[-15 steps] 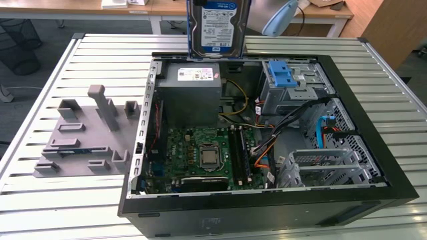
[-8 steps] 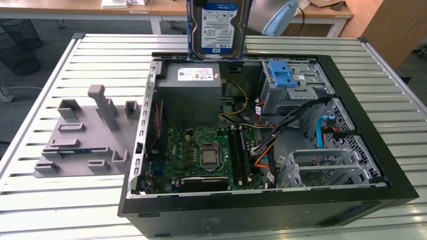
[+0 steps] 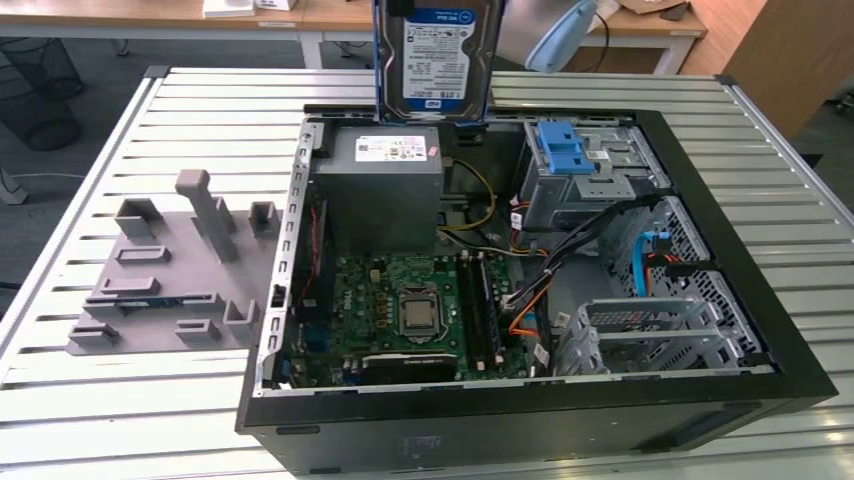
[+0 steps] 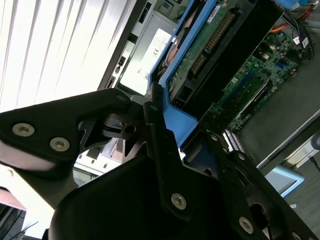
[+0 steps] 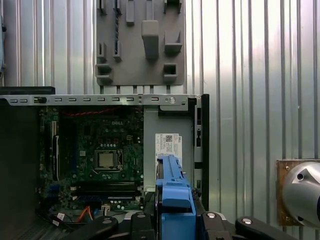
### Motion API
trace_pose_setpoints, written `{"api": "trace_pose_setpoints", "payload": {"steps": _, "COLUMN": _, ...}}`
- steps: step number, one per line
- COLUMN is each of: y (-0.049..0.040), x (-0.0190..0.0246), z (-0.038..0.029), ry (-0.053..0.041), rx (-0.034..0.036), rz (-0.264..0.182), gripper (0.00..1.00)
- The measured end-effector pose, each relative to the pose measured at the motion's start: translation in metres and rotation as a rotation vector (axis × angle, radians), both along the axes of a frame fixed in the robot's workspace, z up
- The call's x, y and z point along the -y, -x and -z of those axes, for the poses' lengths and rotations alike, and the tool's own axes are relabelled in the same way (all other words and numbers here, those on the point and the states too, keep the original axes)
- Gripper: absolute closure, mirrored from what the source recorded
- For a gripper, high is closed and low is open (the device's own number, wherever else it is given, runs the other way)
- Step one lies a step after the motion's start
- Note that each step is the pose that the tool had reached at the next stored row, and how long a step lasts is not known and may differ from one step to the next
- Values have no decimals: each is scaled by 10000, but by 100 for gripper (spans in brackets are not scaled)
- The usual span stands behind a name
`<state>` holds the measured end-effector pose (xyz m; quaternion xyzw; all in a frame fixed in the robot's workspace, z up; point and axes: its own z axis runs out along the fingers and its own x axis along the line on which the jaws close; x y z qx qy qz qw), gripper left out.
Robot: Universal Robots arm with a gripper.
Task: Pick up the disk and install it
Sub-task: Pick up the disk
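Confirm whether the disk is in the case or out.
Out. In the exterior view the disk hangs upright above the open computer case, its blue frame clamped in the gripper.

Txt on disk [image 3: 438, 55] too small to read.

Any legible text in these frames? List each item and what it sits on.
White-and-blue label on the disk, which the tool holds: print too small to read.
White sticker on the grey metal box: too small to read.
Markings on the motherboard: too small to read.
Nothing here can be quoted with confidence.
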<state>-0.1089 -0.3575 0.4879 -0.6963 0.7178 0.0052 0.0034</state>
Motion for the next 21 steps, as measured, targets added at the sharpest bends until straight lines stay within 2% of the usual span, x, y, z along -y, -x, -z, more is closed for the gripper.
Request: {"api": "trace_pose_setpoints", "payload": {"steps": 21, "y": 0, "x": 124, "z": 0, "ry": 5, "rx": 0, "rz": 1, "gripper": 64}}
